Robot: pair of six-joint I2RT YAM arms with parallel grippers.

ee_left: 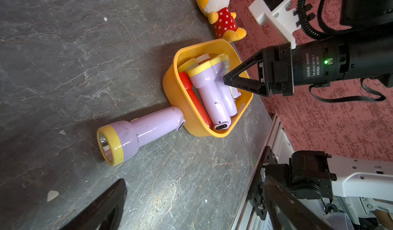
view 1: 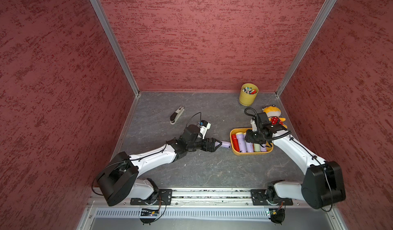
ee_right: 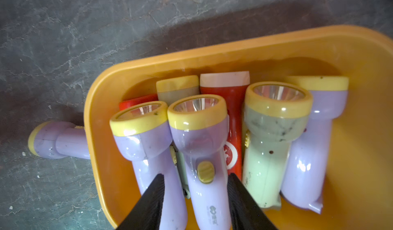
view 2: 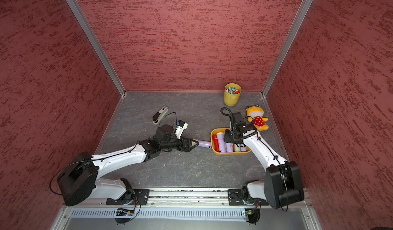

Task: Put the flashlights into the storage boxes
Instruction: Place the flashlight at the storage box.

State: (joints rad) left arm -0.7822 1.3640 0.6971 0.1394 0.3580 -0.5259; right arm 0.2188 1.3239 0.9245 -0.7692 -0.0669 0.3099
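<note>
Seven stubby plastic flashlights [ee_right: 274, 133] (lilac, pale green, red) lie in the shallow orange-yellow plastic tray [ee_right: 361, 54] beneath my right pincer [ee_right: 196, 175]. Its jaws are parted astride one lilac handle and grip nothing. At the tips of my left pincer [view 1: 218, 143], spread wide and empty, lies the eighth lilac flashlight [ee_left: 140, 131], tail against the tray.

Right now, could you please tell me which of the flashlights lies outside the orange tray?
The lilac flashlight lying on the table, its tail end against the tray's outer wall. Every other flashlight lies inside the tray.
</note>
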